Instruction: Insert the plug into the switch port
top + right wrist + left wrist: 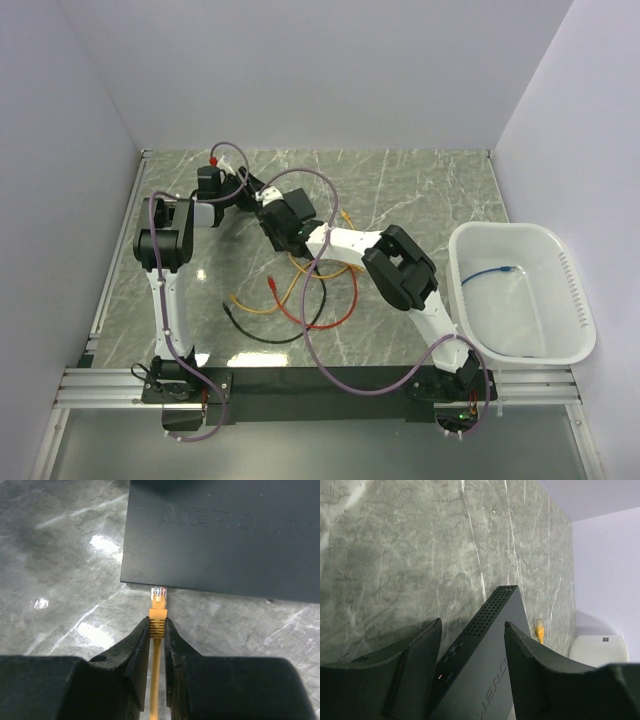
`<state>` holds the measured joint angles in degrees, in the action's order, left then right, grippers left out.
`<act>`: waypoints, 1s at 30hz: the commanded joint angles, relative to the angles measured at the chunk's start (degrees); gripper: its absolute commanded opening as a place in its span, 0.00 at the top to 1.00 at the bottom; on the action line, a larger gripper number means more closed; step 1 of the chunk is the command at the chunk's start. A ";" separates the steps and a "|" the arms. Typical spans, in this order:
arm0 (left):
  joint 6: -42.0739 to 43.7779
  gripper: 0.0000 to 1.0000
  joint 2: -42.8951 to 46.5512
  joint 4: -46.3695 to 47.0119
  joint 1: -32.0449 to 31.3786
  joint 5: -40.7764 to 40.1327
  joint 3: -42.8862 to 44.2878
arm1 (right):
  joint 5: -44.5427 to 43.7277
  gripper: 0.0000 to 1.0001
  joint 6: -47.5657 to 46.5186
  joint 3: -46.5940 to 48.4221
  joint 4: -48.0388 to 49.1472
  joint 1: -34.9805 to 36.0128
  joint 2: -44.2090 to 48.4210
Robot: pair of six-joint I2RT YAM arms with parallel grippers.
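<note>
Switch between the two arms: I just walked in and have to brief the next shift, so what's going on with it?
The left hand is partly open at the black switch. The right hand pinches the orange plug by its boot. The plug's clear tip is at the switch's socket edge, lined up but apparently not yet fully in. Loose cables lie on the table between the arms.

A white plastic basin [572, 262] sits at the right edge of the grey marbled tabletop [420, 190], with a blue cable [495, 271] lying inside it. Near the table's middle, a red cable [346, 306] and a black cable [266, 337] loop across each other.
</note>
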<state>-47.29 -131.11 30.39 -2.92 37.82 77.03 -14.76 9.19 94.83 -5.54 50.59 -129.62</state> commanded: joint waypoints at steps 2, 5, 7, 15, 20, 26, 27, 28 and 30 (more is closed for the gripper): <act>1.59 0.40 -3.01 -6.13 -1.39 1.46 0.31 | -0.53 1.00 -1.19 2.29 5.45 1.27 -0.46; 0.80 0.40 -3.19 -6.66 -1.39 1.99 0.66 | -0.88 1.00 -0.93 2.20 5.45 1.18 -0.37; 0.53 0.40 -3.19 -7.62 -1.48 2.52 1.01 | -1.23 1.00 -0.58 2.12 5.45 1.18 -0.45; 0.61 0.42 -3.81 -8.59 -1.92 4.54 0.49 | -0.18 1.00 0.21 3.26 5.45 1.27 -0.90; 3.16 0.43 -3.80 -10.79 -2.27 5.15 0.83 | 0.44 1.00 0.39 3.79 5.45 1.27 -1.07; 3.96 0.44 -5.47 -12.37 -2.79 6.56 2.15 | 0.44 1.00 0.39 4.58 5.19 1.27 -1.60; 4.39 0.44 -5.56 -12.46 -2.97 6.56 2.15 | 0.44 1.00 0.39 4.32 5.36 1.18 -1.34; 4.57 0.44 -5.65 -12.64 -3.06 6.39 2.07 | 0.44 1.00 0.39 4.05 5.45 1.18 -1.16; 4.83 0.45 -5.82 -12.55 -3.32 6.82 1.80 | 0.53 1.00 0.39 3.96 5.45 1.18 -1.16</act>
<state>-44.12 -133.03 27.27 -2.94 41.15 80.51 -15.84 9.32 96.14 -5.54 51.03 -130.74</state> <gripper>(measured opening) 0.554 0.204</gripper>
